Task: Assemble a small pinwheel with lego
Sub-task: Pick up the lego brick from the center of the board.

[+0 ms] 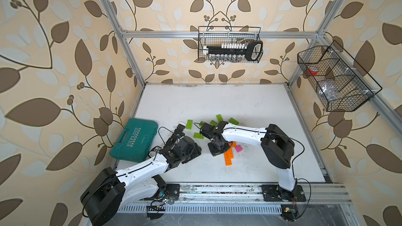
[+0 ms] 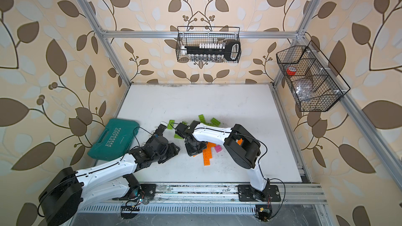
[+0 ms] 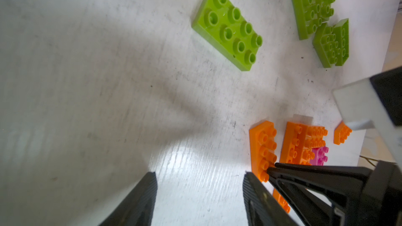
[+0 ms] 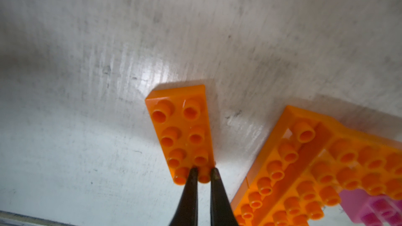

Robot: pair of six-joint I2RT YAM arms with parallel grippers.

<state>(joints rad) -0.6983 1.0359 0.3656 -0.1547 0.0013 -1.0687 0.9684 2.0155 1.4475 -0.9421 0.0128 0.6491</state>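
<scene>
Looking through the right wrist view, we see the right gripper [image 4: 204, 173] with its two thin black fingertips [image 4: 193, 177] drawn close together, pinching the end row of studs on one orange brick [image 4: 180, 127]. One tip sits between the last two studs and the other at the brick's long edge. That brick shows studs up over the white table [image 4: 87, 61] (whether it has any air under it, we cannot tell). Just beside it, across a narrow strip of table, is an orange cluster [image 4: 315, 170] of joined bricks, with a pink brick [image 4: 374, 209] tucked against its inner corner.

The left gripper [image 3: 199, 173] has its jaws spread, with only bare table between them, and it holds nothing. One of its fingers shows close to the pinched brick's end. In both top views the lime-green bricks [image 1: 189, 124] [image 2: 201, 117] lie scattered farther back on the table, apart from the orange ones. A teal case [image 1: 133, 140] rests at the table's left edge.
</scene>
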